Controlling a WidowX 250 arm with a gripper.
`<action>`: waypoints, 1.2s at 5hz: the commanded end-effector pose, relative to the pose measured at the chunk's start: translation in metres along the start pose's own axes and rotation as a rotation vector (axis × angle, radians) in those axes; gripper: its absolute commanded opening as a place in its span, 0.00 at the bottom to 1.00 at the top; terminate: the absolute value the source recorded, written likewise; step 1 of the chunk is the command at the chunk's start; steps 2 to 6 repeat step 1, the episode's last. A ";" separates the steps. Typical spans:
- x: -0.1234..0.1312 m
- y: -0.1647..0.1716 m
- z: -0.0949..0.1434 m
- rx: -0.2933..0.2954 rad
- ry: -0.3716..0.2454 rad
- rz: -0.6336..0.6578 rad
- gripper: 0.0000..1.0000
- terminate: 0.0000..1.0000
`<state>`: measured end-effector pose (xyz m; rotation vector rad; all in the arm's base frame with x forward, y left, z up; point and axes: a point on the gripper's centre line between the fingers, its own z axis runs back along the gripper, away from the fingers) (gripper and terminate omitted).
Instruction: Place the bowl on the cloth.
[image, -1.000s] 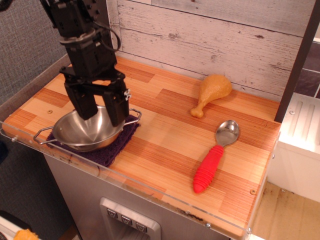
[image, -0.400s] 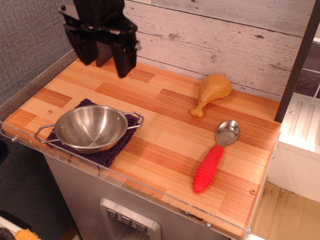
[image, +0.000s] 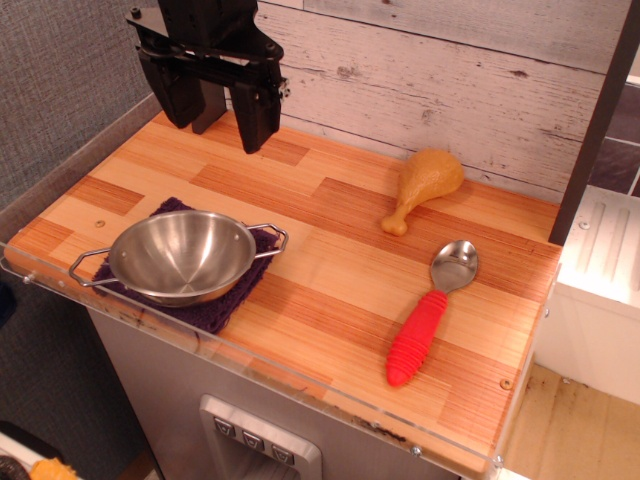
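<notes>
The shiny steel bowl (image: 181, 255) with two wire loop handles sits upright on the dark purple cloth (image: 232, 298) at the front left of the wooden counter. The cloth shows around the bowl's back, right and front edges. My black gripper (image: 217, 128) hangs well above and behind the bowl, near the back wall. Its two fingers are spread apart and hold nothing.
A yellow toy chicken drumstick (image: 425, 185) lies at the back middle of the counter. A metal spoon with a red ribbed handle (image: 430, 318) lies at the right front. A clear plastic lip (image: 300, 385) runs along the counter's front edge. A whitewashed plank wall stands behind.
My gripper let go of the bowl and rose up and back from it. The bowl stays on the cloth. Since the last frame the gripper has barely moved.
</notes>
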<state>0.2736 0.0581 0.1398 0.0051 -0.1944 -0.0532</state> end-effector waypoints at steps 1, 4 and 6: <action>0.003 -0.001 0.014 0.010 -0.038 -0.004 1.00 1.00; 0.003 -0.001 0.014 0.010 -0.038 -0.004 1.00 1.00; 0.003 -0.001 0.014 0.010 -0.038 -0.004 1.00 1.00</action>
